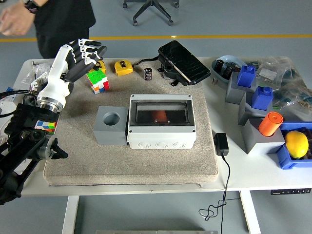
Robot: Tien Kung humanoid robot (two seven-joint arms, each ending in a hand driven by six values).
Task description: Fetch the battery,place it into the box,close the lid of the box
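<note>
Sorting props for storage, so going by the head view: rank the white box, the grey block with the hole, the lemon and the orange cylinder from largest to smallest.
1. White box, clearly largest.
2. Grey block.
3. Lemon and orange cylinder: they look about alike, so I won't rank them.

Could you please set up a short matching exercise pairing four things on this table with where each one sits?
Things:
1. white junction box with clear lid
2. grey block with a round hole
3. orange cylinder
4. yellow tape measure

Places:
A. on a grey stand near the table's right edge
B. at the mat's far edge, beside the colourful puzzle cube
C. middle of the beige mat
D. against the box's left side

Pairs: 1-C, 2-D, 3-A, 4-B
</note>
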